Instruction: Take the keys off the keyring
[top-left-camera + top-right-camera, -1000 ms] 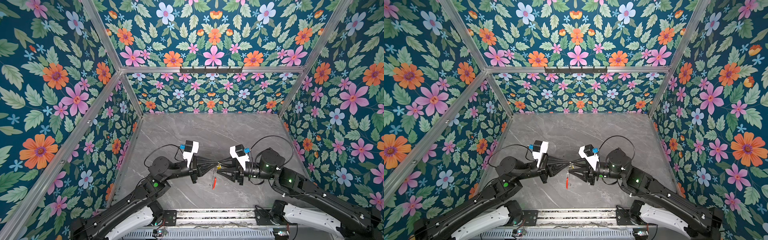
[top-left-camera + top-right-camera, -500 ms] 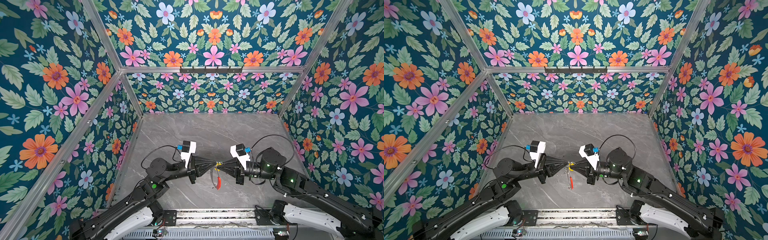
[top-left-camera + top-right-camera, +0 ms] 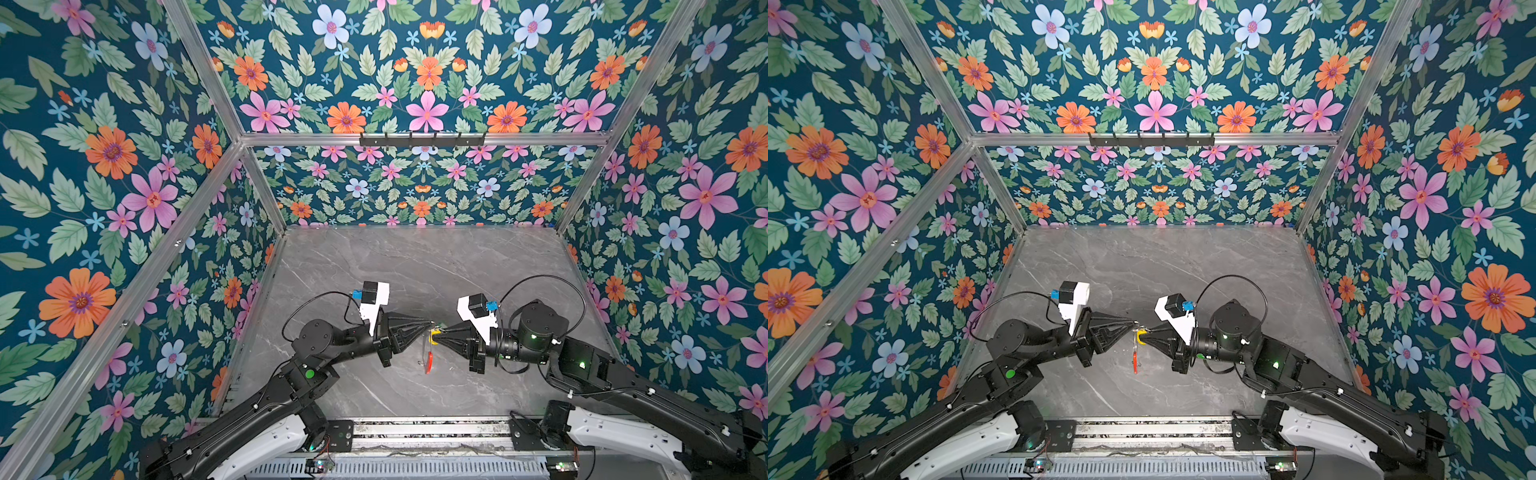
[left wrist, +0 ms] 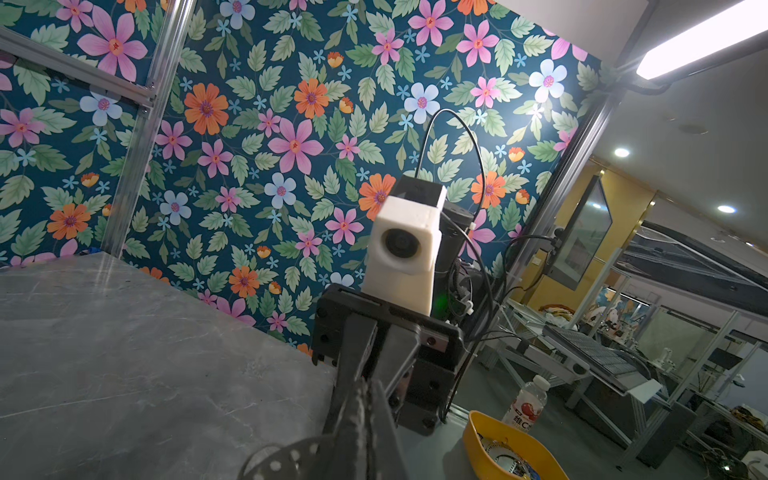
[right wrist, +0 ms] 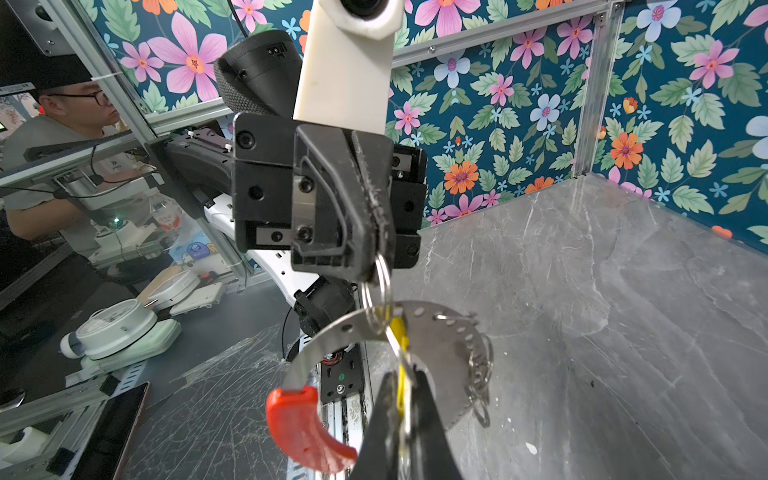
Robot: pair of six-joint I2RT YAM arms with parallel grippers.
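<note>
The grey counter (image 3: 415,266) bears none of the task's things; all of it hangs in the air over the near middle, where the two arms meet tip to tip in both top views. The left pincer (image 3: 429,323) is clenched on a small split loop (image 5: 376,291); the right pincer (image 3: 441,332) is clenched on the yellow-tagged key (image 5: 400,332), its fingers pressing the tag flat. The keyring (image 5: 332,332) (a flat perforated band, going by the right wrist view) dangles between and below the two tips; its red sleeve (image 5: 305,424) is the lowest part; a bunch of spare loops (image 5: 478,374) sits on the opposite arc.

The relation that counts is a straight line: left pincer, loop, key, right pincer. The key's long axis runs from the loop directly into the right pincer, so that arm has the key and the left arm only anchors the far end. The loop seems to thread a hole of the band as well as the key's head, though the crossing is too crowded to be sure.

My judgement is that the coming move must work the key round the loop's split, not simply pull the arms apart along that line. The band's weight hangs from the same loop, so it may swing or twist the loop in the left grip.
</note>
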